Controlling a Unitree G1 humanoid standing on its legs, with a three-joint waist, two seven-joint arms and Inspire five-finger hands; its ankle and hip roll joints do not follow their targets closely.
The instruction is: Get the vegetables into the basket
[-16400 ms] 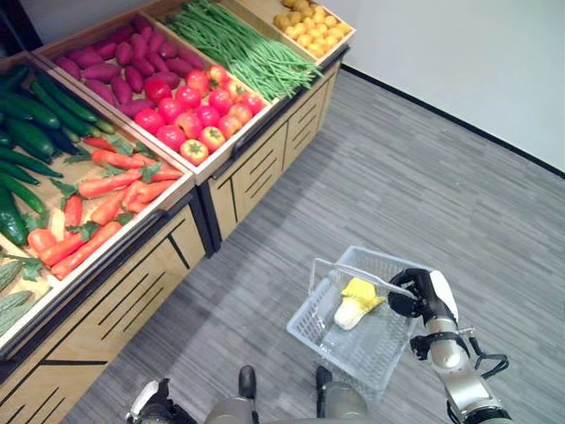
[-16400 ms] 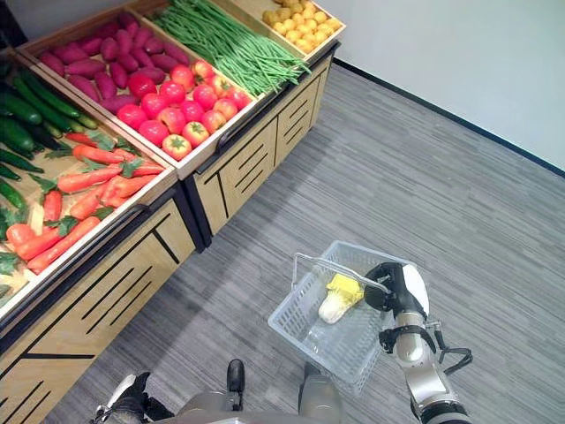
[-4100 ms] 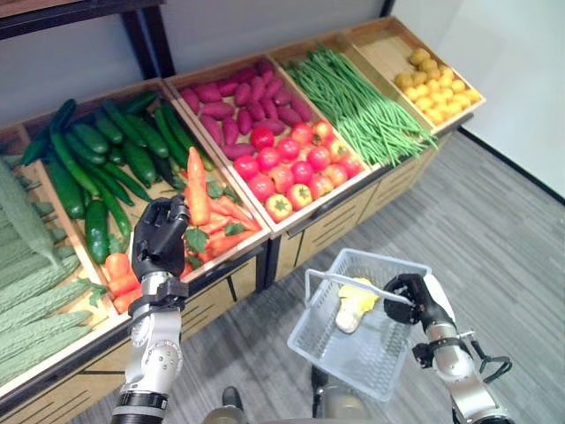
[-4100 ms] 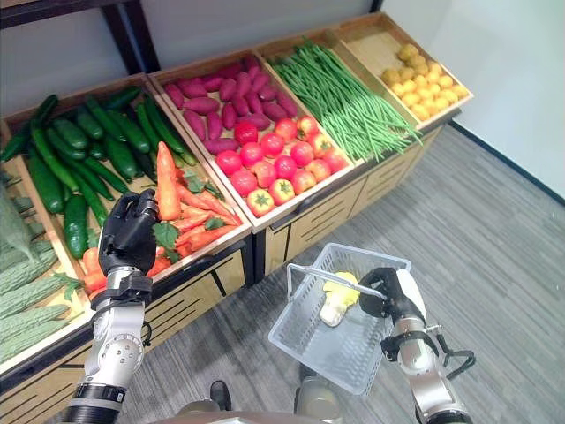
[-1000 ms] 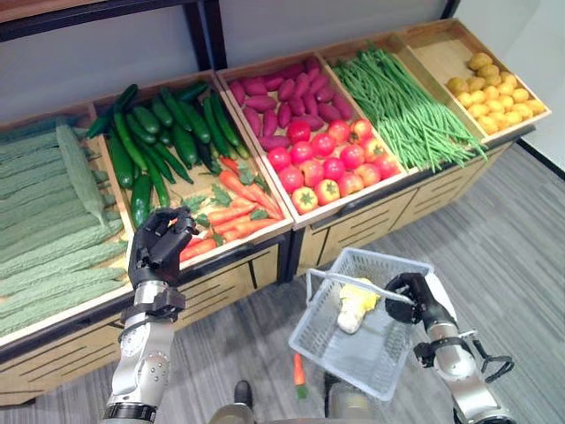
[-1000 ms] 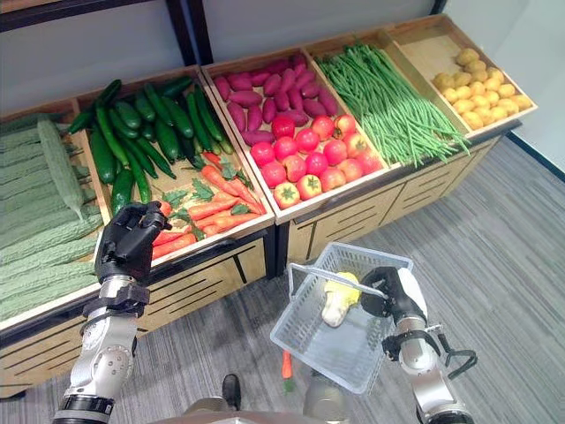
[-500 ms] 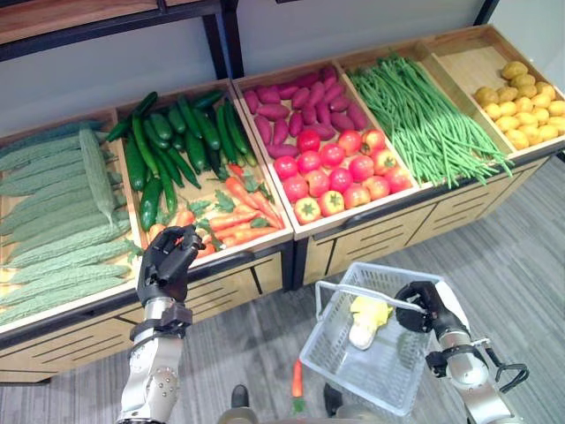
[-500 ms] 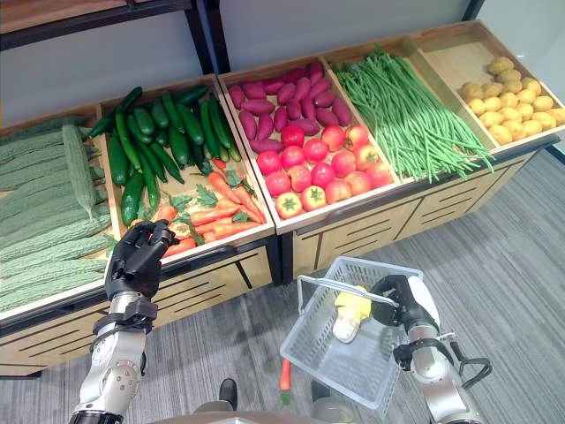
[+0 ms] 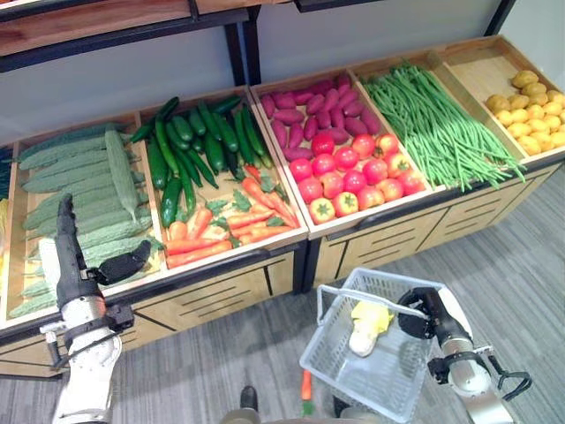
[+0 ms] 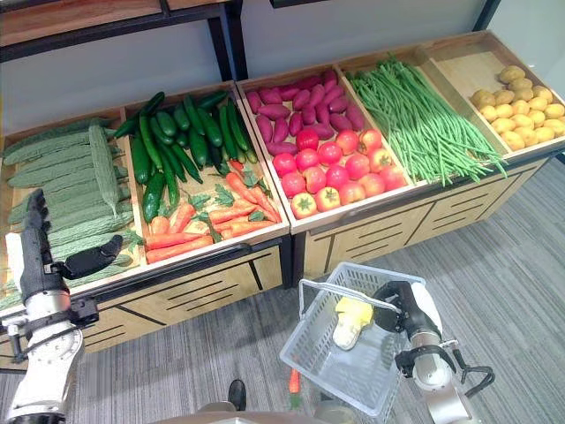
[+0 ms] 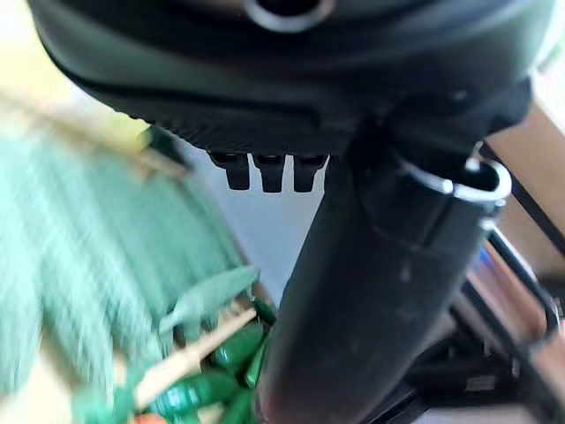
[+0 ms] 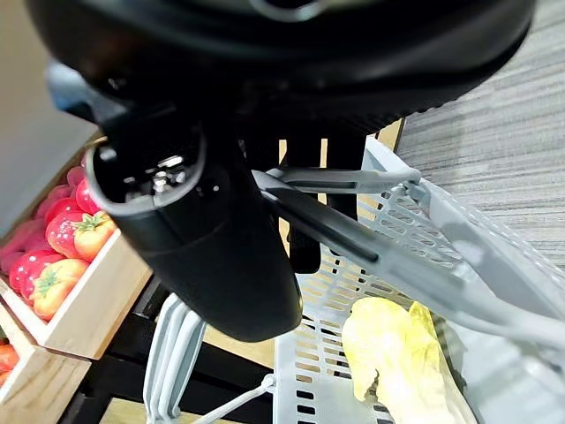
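Observation:
My right hand (image 9: 422, 311) is shut on the handle (image 12: 353, 181) of a pale mesh basket (image 9: 328, 346), which hangs low over the floor. A yellow-white leafy vegetable (image 9: 366, 320) lies in the basket and also shows in the right wrist view (image 12: 397, 353). One carrot (image 9: 305, 389) lies on the floor just left of the basket. My left hand (image 9: 75, 269) is open, with its fingers straight up and its thumb out, in front of the bitter gourd crate (image 9: 79, 177). It holds nothing. More carrots (image 9: 229, 225) fill the front of the neighbouring crate.
The wooden stand runs along the back with cucumbers (image 9: 190, 146), purple sweet potatoes (image 9: 300, 106), tomatoes (image 9: 353, 177), green beans (image 9: 433, 124) and yellow round produce (image 9: 530, 106). A dark shelf frame stands above it. Grey floor stretches to the right of the basket.
My left hand went from curled by the carrot crate to straight-fingered, and now stands further left at the bitter gourds. The camera has shifted. The basket and the floor carrot stay put.

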